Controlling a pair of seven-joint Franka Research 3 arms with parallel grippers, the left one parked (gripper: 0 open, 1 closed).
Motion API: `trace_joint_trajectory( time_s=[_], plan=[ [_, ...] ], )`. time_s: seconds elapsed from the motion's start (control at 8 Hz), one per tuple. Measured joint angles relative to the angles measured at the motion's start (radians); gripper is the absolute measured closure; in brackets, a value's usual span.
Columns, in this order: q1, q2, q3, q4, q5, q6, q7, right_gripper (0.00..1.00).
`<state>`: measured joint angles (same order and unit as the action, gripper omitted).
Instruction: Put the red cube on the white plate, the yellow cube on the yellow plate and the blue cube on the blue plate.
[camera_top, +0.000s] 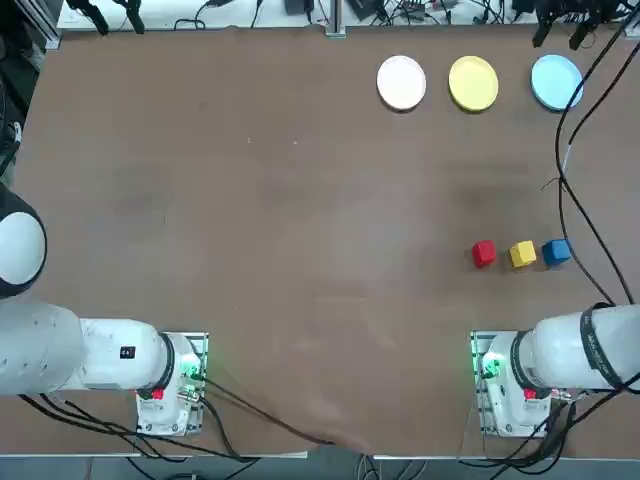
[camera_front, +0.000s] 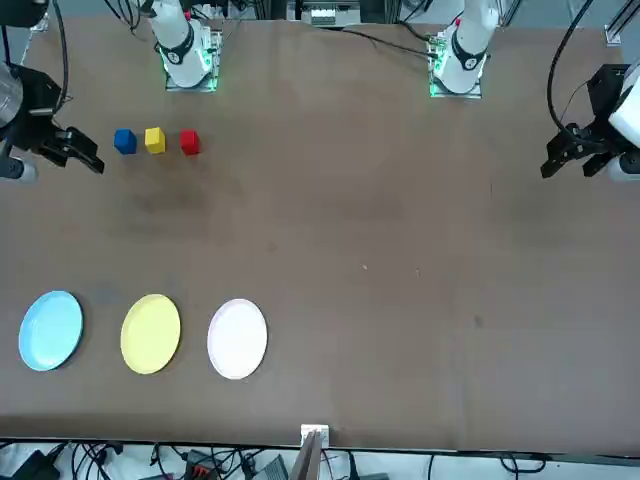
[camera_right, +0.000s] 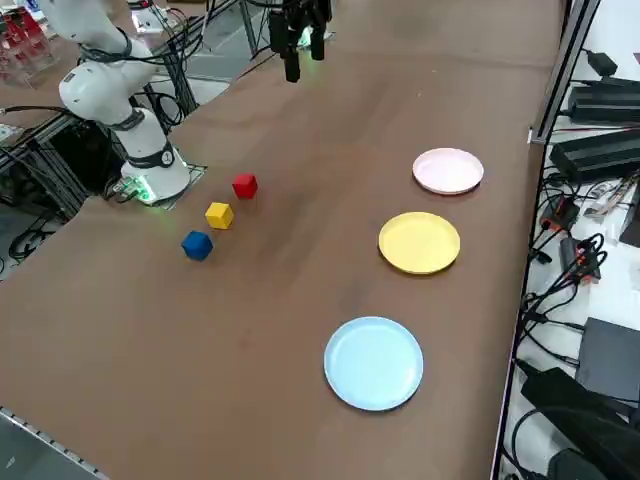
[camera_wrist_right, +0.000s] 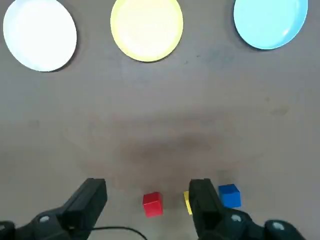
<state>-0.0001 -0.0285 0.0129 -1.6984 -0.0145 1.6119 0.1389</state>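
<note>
Brown tabletop (camera_top: 300, 200) is holding red cube (camera_top: 484, 254), yellow cube (camera_top: 523, 254), blue cube (camera_top: 556, 252) toward three o'clock, white plate (camera_top: 401, 82), yellow plate (camera_top: 473, 83), blue plate (camera_top: 555, 81) toward one-to-two, your right gripper (camera_wrist_right: 146, 184) hovering rightward, jaws spread.

Brown table (camera_top: 240, 210) with plates and cubes
Seen from overhead: white plate (camera_top: 401, 82) at one o'clock; yellow plate (camera_top: 473, 83) between one and two; blue plate (camera_top: 555, 81) at two; red cube (camera_top: 484, 253), yellow cube (camera_top: 523, 253), blue cube (camera_top: 556, 251) towards three.

cubes (camera_top: 524, 253): 3 | plates (camera_top: 473, 83): 3 | working tool (camera_wrist_right: 147, 192): 1
</note>
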Motion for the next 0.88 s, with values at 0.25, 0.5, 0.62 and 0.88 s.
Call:
trace_joint_trajectory(
  time_s=[0.25,0.5,0.62,0.88],
  plan=[
    [0.000,0.002,0.000,0.001,0.000,-0.006,0.000,0.00],
    [-0.001,0.004,0.000,0.003,0.000,-0.026,0.000,0.00],
    [-0.001,0.004,0.000,0.004,0.000,-0.032,0.000,0.00],
    [-0.001,0.018,0.000,0.006,0.000,-0.096,0.000,0.00]
  ],
)
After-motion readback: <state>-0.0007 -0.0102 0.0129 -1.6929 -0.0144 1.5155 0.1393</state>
